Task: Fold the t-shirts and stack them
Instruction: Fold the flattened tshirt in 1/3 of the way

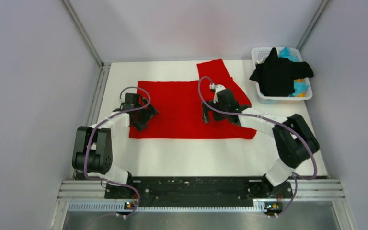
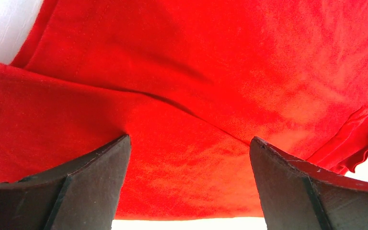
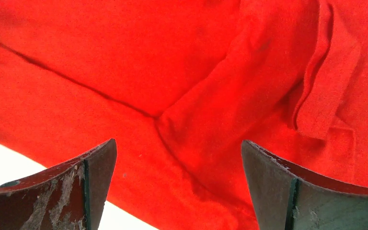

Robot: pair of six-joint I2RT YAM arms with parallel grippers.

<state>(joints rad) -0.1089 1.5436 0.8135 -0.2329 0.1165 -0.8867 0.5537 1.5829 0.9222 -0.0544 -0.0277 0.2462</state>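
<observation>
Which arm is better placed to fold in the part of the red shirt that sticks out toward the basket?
Right. The right pincer is open over the red shirt, close to that part; the left pincer, also open, is at the shirt's opposite edge.

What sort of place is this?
Probably a robot test booth: blank walls box in a white table, a left arm and right arm are bolted at its edge, a red t-shirt lies spread.

A robotics lab test cell; bare white panel walls [image 1: 24,72], aluminium rail [image 1: 81,189], white table [image 1: 196,158].
</observation>
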